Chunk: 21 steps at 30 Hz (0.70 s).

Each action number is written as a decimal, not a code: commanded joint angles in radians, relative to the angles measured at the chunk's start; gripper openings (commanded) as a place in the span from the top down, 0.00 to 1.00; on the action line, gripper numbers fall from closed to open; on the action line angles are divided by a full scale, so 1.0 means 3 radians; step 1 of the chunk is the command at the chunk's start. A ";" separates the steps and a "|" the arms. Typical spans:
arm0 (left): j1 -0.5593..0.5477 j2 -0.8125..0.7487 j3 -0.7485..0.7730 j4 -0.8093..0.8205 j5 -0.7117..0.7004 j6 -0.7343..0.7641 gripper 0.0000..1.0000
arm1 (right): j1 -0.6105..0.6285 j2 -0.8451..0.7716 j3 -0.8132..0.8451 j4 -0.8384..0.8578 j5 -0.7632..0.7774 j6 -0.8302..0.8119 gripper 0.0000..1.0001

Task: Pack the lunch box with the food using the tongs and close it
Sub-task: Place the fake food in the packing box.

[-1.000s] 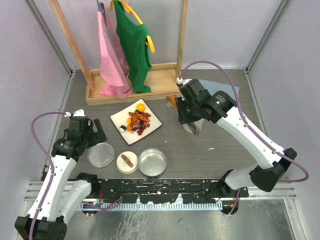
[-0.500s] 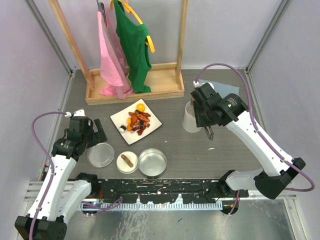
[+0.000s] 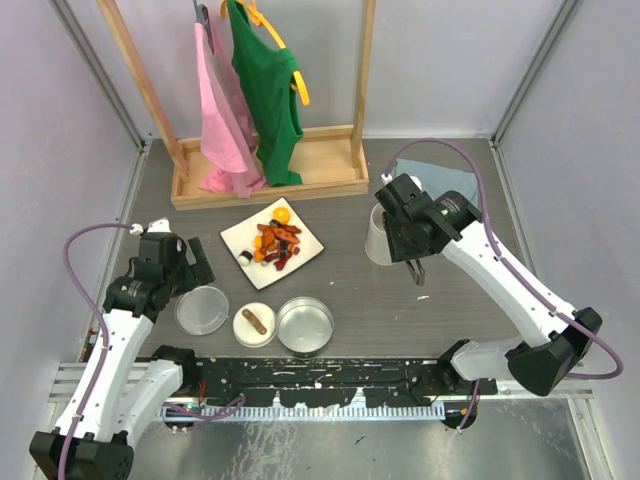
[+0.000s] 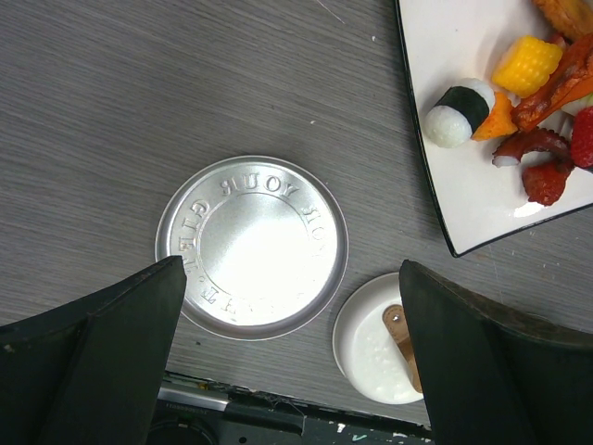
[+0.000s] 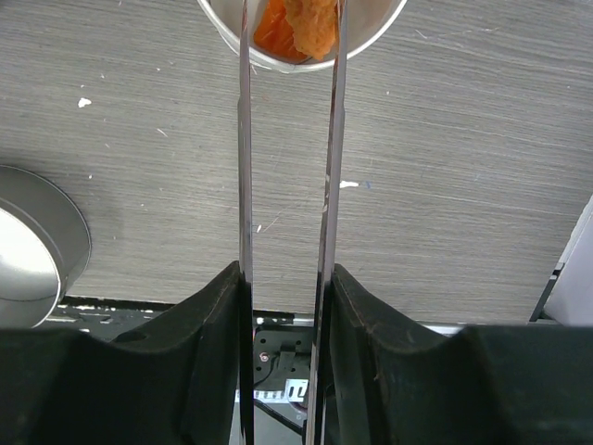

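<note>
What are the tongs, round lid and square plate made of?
Tongs: metal, likely steel; thin polished strips with mirror glare.
Lid: stamped metal, bright finish, embossed lettering around the rim.
Plate: glossy white with a dark edge; ceramic or plastic, can't tell.

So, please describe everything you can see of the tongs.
The tongs are two slim, shiny silver metal arms, straight and nearly parallel, with a narrow gap between them. The right gripper holds them partly open, one finger pressing each arm from outside. They cross the rim of the cup, orange food between them. Tips are out of view; the joined end sticks out below the gripper.
</note>
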 commanded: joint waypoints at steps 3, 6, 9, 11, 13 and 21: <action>0.0017 -0.0004 0.0011 0.0130 0.0005 -0.0026 0.00 | -0.0025 0.0032 -0.0009 0.0207 0.0106 -0.0040 0.56; 0.0013 0.0010 0.0020 0.0125 0.0005 -0.0026 0.00 | -0.0038 0.0075 0.0040 0.0188 0.0154 -0.0071 0.54; 0.0013 0.0016 0.0020 0.0127 0.0005 -0.0026 0.00 | -0.0044 0.0100 0.0107 0.0161 0.0187 -0.0086 0.52; 0.0016 0.0016 0.0019 0.0118 -0.0001 -0.0027 0.00 | -0.0046 0.0095 0.0147 0.0161 0.0184 -0.0101 0.49; 0.0013 0.0016 0.0020 0.0121 -0.0003 -0.0026 0.00 | -0.0050 0.0097 0.0206 0.0142 0.0189 -0.0116 0.49; 0.0014 0.0028 0.0020 0.0113 -0.0009 -0.0026 0.00 | -0.0053 -0.0005 0.0483 0.0147 -0.0008 -0.0142 0.48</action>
